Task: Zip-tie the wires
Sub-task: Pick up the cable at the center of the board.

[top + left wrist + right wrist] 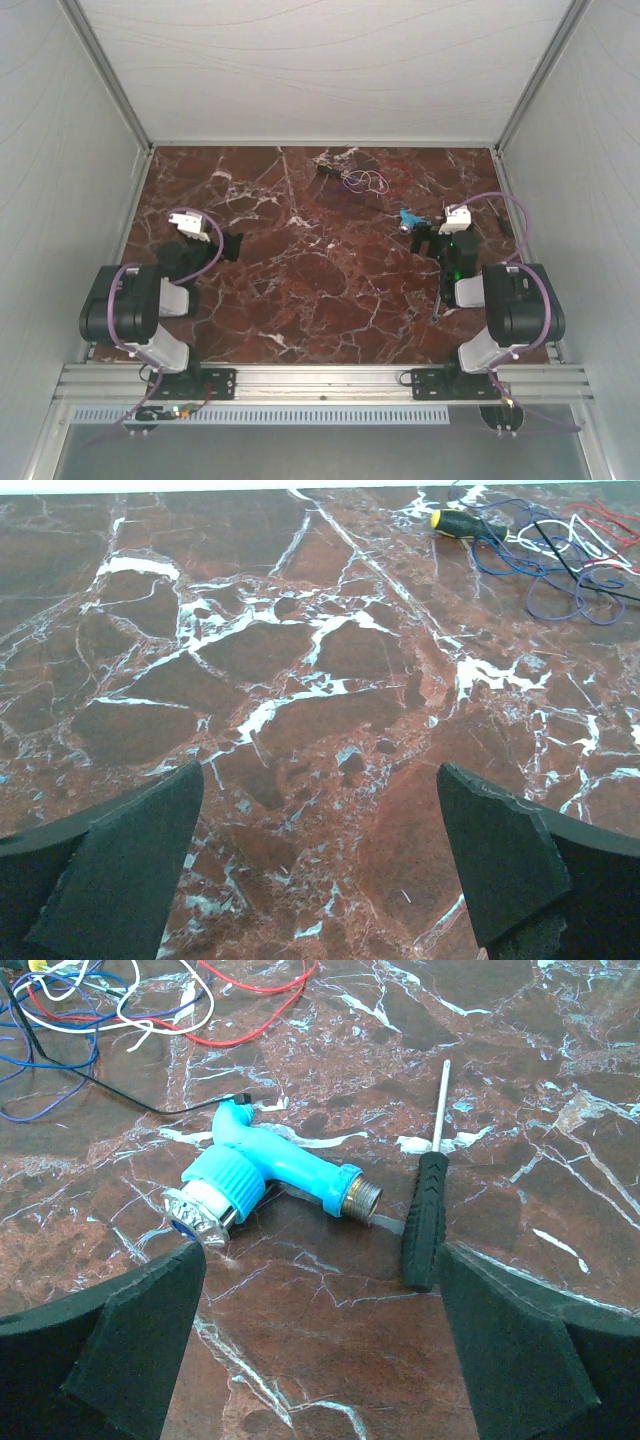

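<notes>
Approach step, nothing gathered yet. Your left gripper (320, 865) and right gripper (320, 1350) both stand wide apart and empty. The wires (362, 181) lie loose at far centre. Next, reach the right past the blue tap fitting (265, 1172) and bunch the loops.

wires (150, 1010) cut off at top edge, indistinct from above

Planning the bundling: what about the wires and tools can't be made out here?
Wires: in the top view, too small to count strands; in the right wrist view, cut off by the top and left edges; in the left wrist view, cut off by the right edge.
Yellow-ended tool: in the left wrist view, its far end is lost among the wires.
Thin black strand: in the right wrist view, too thin to tell wire from tie.
</notes>
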Motion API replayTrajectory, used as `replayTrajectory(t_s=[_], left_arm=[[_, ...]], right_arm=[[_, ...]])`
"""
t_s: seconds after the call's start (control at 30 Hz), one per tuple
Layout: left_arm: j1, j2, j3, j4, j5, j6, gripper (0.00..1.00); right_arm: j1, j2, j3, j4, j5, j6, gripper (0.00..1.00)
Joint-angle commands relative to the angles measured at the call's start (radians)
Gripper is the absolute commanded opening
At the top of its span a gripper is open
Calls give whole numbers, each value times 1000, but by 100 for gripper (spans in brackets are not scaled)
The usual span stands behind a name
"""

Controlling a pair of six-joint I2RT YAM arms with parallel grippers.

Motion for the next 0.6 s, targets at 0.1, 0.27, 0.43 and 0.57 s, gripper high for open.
replayTrajectory(t_s=[0.1,0.27,0.43,0.57], left_arm=[[-3,-22,25,9,-212,-45,100],[-3,-20,11,37,-260,-64,100],[-50,-25,23,15,-352,-35,100],[-196,-170,87,-212,-642,50,100]], right_arm=[[-4,4,9,34,1,2,98],[-4,5,9,34,1,2,98],[-4,4,11,33,0,1,98],[27,-27,17,4,50,-22,98]])
